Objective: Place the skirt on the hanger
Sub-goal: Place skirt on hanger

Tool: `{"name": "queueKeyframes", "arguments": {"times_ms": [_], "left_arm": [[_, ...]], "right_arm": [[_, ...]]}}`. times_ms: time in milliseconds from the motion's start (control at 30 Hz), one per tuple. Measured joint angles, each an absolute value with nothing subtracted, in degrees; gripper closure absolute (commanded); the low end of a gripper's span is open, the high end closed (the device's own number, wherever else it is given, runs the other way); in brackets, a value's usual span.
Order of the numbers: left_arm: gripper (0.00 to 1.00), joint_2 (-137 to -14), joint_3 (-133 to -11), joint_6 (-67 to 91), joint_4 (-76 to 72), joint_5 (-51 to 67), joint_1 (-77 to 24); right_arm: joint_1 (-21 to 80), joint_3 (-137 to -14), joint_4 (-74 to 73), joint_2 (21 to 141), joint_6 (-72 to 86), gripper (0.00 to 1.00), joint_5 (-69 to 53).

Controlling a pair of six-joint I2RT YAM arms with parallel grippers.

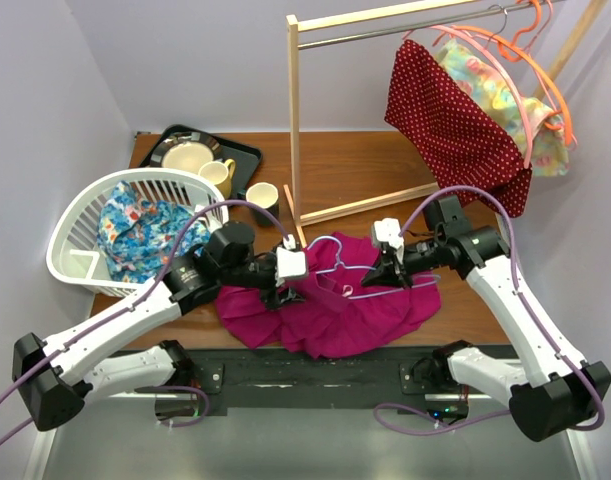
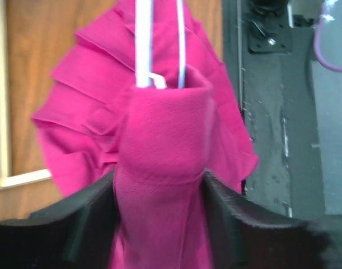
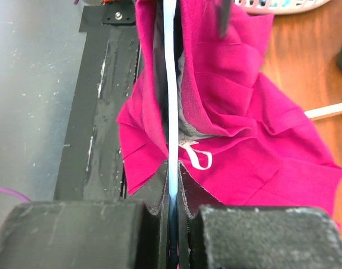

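Robot test cell in a laboratory, furnished like a corner of a home.
Plain pale walls [image 1: 185,60] closed in a wooden table [image 1: 365,170]. The left arm [image 1: 115,325] and the right arm [image 1: 525,310] were bolted on a black base plate [image 1: 315,370], with purple cables [image 1: 465,189] running loose. A laundry basket [image 1: 75,262], a tray [image 1: 243,152] of dishes and a small clothes rack [image 1: 294,130] were the household items there.

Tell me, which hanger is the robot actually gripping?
The pale hanger on the magenta skirt, pinched by the right end effector. The orange and pink hangers hang on the rack.
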State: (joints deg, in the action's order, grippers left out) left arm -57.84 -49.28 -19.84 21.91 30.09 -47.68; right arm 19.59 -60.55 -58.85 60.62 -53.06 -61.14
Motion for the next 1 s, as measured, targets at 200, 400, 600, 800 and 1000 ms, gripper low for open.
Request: {"name": "queueKeyframes", "arguments": {"times_ms": [200, 400, 600, 800, 1000], "left_arm": [[1.0, -57.5, -46.2, -17.2, 19.7, 31.9, -47.7], [1.0, -52.4, -45.0, -16.5, 19.4, 28.2, -47.7], [1.0, -45.3, -41.2, -16.7, 20.5, 21.4, -47.7], [1.0, -38.4, -37.7, -14.9, 22.0, 17.6, -47.7], [1.0, -32.4, -37.6, -9.7, 22.3, 15.4, -47.7]], "right_arm": [[19.6, -62.9, -60.1, 60.8, -53.2, 0.96, -61.3], [19.6, -64.2, -60.6, 61.9, -49.0, 0.27, -60.5], [3.6, -84.0, -62.9, 66.2, -39.9, 0.12, -59.0], [-8.8, -87.9, -56.6, 65.3, -29.8, 0.14, -56.3], [-9.1, -71.2, -48.3, 64.1, -20.1, 0.17, -52.7]]}}
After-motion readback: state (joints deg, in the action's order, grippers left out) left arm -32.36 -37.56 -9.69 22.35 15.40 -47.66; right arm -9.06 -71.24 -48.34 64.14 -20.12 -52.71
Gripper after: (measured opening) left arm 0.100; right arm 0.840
